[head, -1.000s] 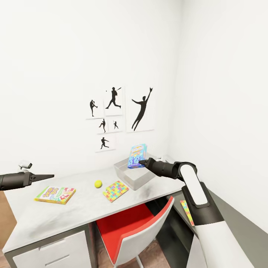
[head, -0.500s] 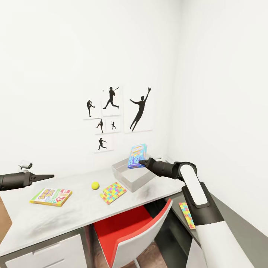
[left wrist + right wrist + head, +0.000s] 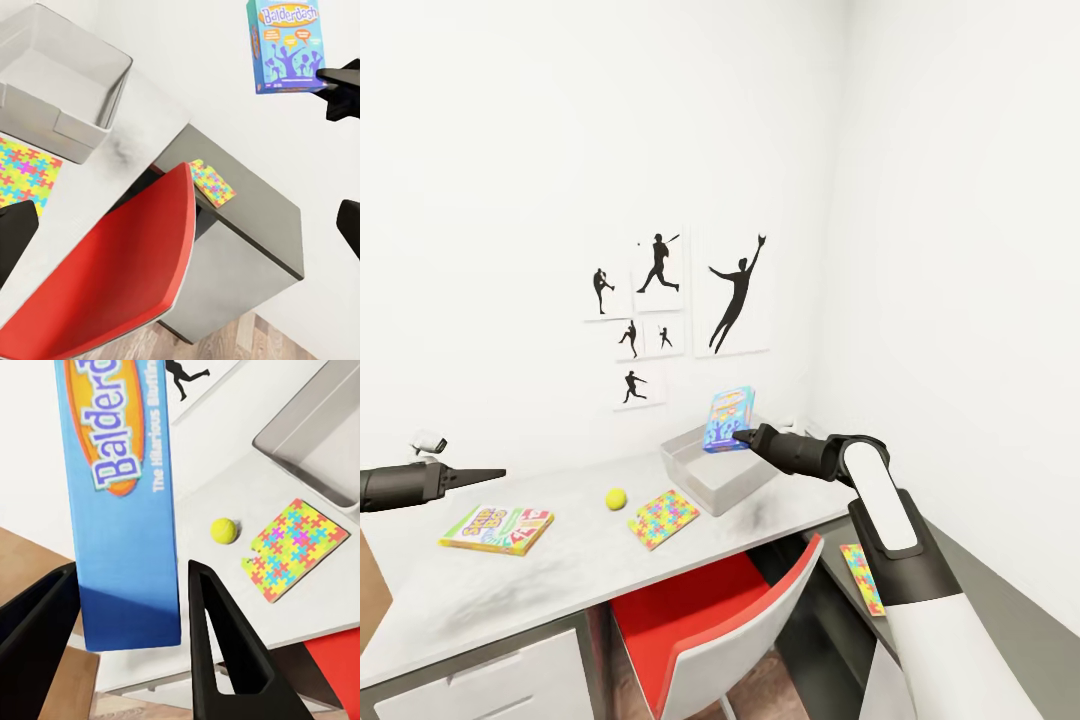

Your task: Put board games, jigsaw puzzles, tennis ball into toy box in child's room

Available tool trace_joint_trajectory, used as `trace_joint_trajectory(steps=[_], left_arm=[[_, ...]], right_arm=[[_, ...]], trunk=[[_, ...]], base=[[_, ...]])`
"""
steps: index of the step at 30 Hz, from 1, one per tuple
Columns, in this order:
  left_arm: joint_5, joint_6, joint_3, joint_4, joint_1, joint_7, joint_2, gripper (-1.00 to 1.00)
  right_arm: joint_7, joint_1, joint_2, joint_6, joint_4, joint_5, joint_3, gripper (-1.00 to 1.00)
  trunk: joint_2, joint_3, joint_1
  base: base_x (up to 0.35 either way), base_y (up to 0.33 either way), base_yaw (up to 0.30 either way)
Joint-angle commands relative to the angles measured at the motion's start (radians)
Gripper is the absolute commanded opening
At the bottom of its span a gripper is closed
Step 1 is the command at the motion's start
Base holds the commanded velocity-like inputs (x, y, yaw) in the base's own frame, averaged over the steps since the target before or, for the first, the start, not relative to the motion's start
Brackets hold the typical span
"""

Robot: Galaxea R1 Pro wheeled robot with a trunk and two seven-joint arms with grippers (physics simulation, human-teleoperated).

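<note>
At a white-topped desk [image 3: 560, 570] in the corner of a white-walled room, the right gripper [image 3: 740, 436] pinches a blue "Balderdash" board game box [image 3: 728, 419] by its lower edge, holding it upright in the air short of the shallow light grey toy box [image 3: 710, 470]. In the right wrist view the box [image 3: 124, 502] stands between the two dark fingers [image 3: 225, 652].

On the desktop, a small yellow-green tennis ball [image 3: 617, 497] lies at about 9 o'clock from a multicoloured jigsaw puzzle square [image 3: 662, 517], just beside it; a second flat board game box in green, yellow and red [image 3: 497, 528] rests further toward 9 o'clock.

Another jigsaw puzzle square [image 3: 862, 577] sits on the lower dark grey side desk [image 3: 960, 590], at 3 o'clock from the red-seated white chair [image 3: 705, 620].

The left gripper [image 3: 495, 473] hovers over the desk's left end; it is spread open.
</note>
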Motion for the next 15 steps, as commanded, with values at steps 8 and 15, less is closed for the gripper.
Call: trace_joint_trajectory(steps=[8,15], left_arm=[[0.0,0.012,0.0,0.0,0.0,-0.004,0.0,1.0],[0.0,0.012,0.0,0.0,0.0,-0.004,0.0,1.0]], right_arm=[[-0.01,0.0,0.0,0.001,-0.001,-0.01,0.0,-1.0],[-0.01,0.0,0.0,0.003,-0.001,-0.01,0.0,-1.0]], trunk=[[-0.001,0.0,0.0],[-0.001,0.0,0.0]], base=[[0.125,0.0,0.0],[0.018,0.0,0.0]])
